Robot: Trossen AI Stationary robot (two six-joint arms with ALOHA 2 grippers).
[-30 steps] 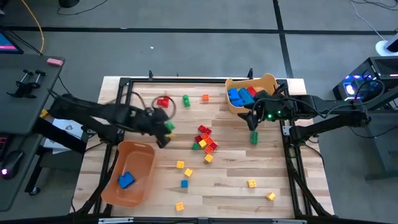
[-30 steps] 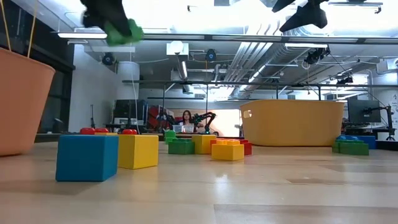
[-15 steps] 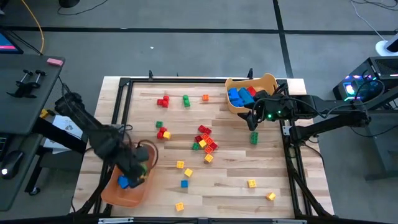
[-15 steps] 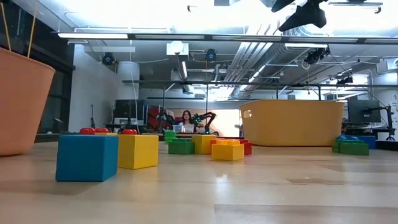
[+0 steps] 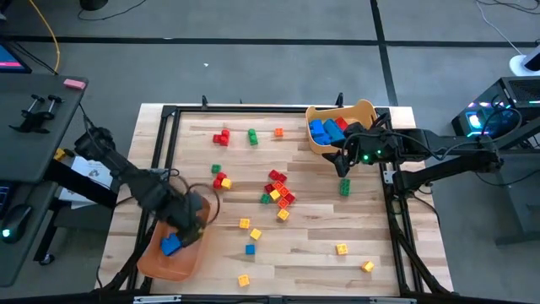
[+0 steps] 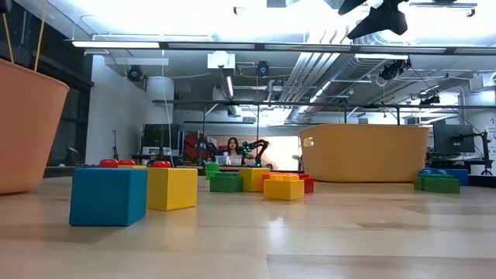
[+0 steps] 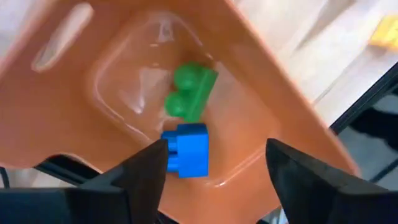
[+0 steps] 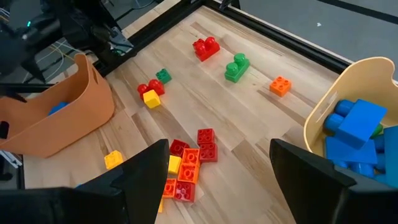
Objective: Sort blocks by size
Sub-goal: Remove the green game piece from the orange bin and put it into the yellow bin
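Blocks (image 5: 277,191) lie scattered across the wooden surface (image 5: 321,228) in the high view, most of them still unsorted: a tight cluster in the middle, a few near the far edge, a few near the front. Our left pincer (image 5: 192,230) hangs over the orange bin (image 5: 169,263) at the front left, beside a blue block (image 5: 170,246) inside it. Our right pincer (image 5: 339,157) waits beside the tan bin (image 5: 364,111) at the far right, which holds several large blue and red blocks, with one green block (image 5: 344,187) on the surface just below it.

In the low view, a blue cube (image 6: 108,195) and a yellow cube (image 6: 172,187) stand in front, both bins behind.

In the left wrist view, the fingers (image 7: 146,177) are spread wide with nothing between them; a green block (image 7: 189,91) and the blue one lie in the bin beneath.

In the right wrist view, the fingers (image 8: 140,180) are spread and bare.

We judge the sorting well short of half done. We see no readable writing.
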